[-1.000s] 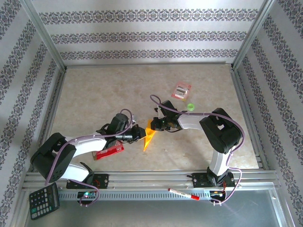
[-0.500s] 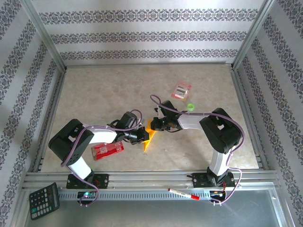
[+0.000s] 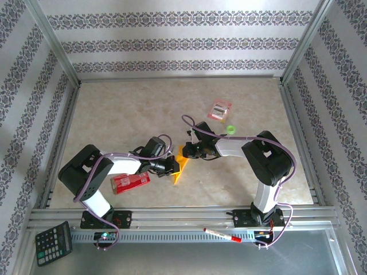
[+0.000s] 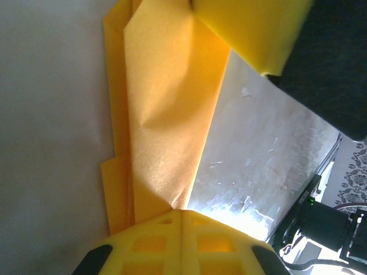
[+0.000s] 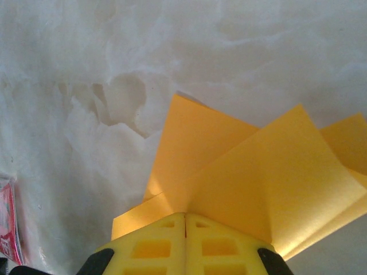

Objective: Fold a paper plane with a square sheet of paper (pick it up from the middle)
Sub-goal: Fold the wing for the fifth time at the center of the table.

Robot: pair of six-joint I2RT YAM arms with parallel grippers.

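The left gripper (image 3: 174,165) hangs low over the pale marbled table (image 3: 114,114), just past the flat red rectangular packet (image 3: 131,181) lying at the near side of its forearm. Its yellow fingers (image 4: 143,246) are pressed tight together on the near part of the thin orange-yellow paper sheet (image 3: 180,167). Seen from that wrist, the corner of a folded flap runs straight into the seam between the pads. The orange-yellow paper sheet sits about mid-table between the two grippers, already creased into overlapping layers, one pointed tip aimed at the near edge. Whether it is lifted clear of the table I can't tell. Just beyond it the right gripper (image 3: 188,152) reaches in from the right, clenched on the far part of the sheet; its own yellow fingers (image 5: 149,249) meet with no gap and the flaps fan out from them. Farther back a small round green object (image 3: 230,129) lies near the right arm, and beyond that a small pink-and-white packet (image 3: 219,109), well apart from the paper
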